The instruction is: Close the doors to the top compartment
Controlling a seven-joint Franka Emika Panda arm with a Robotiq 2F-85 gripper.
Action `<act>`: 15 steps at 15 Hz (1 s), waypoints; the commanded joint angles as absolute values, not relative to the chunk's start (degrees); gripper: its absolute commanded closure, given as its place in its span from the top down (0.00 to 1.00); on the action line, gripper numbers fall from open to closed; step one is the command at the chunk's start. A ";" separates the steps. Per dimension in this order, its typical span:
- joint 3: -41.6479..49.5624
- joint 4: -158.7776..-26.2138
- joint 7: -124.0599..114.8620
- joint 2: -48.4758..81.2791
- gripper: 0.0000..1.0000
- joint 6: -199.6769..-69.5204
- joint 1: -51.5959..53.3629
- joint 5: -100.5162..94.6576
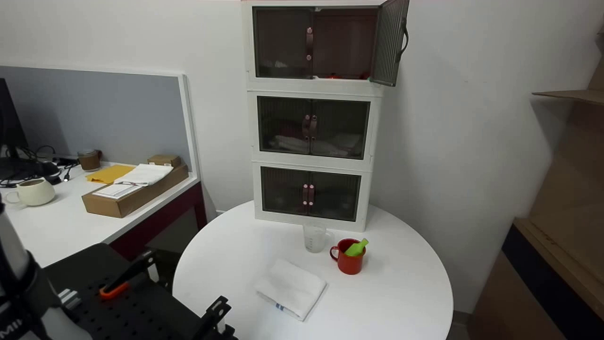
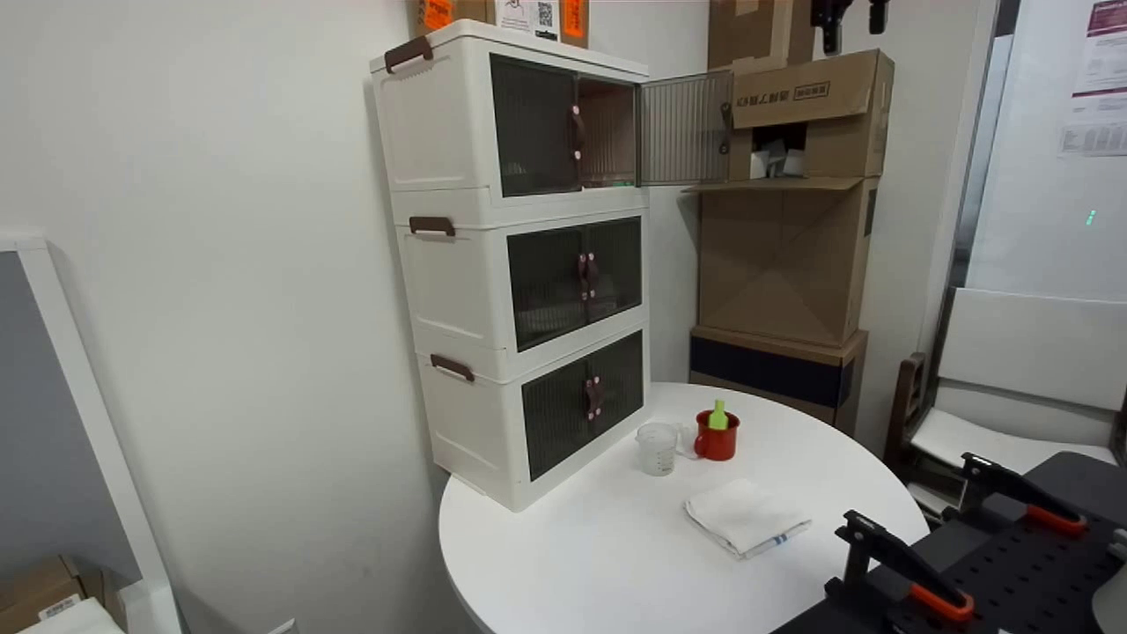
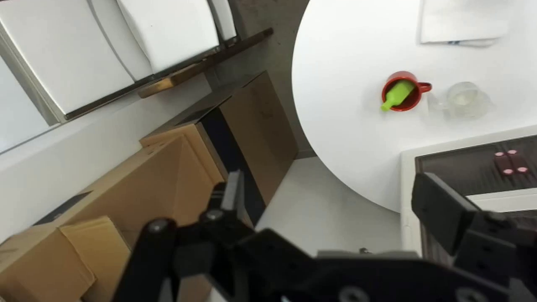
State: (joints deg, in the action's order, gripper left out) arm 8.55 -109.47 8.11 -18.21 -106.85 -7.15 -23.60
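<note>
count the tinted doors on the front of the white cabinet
6: the top compartment has a closed door and an open door; the middle pair and lowest pair are closed.

Tool [image 3: 329, 186] black, blocky fingers [image 3: 442, 209], round grey screws [image 3: 353, 294]; arm [image 1: 13, 243] pale grey and black, white lettering [image 1: 11, 327].

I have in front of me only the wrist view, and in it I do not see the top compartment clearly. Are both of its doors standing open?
Observer: No, only the right door stands open, as both exterior views show.
Operator: Thank you, this I was not able to know from here. And do I perhaps touch it already?
Observer: No contact shows: in an exterior view, what is visible of the claw is at the top edge of the picture, apart from the right door.
</note>
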 commanded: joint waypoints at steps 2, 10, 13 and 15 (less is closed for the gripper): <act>13.32 -107.03 11.38 -13.49 1.00 -114.13 -9.51 -20.18; 12.84 -91.57 28.59 0.83 1.00 -112.75 -8.56 -10.89; 11.14 -85.33 30.96 4.59 1.00 -112.17 -8.89 -11.07; 10.05 -81.85 32.39 6.62 1.00 -111.77 -8.94 -10.81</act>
State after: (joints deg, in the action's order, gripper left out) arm 11.19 -89.54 28.76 2.45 -114.63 -8.63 -12.48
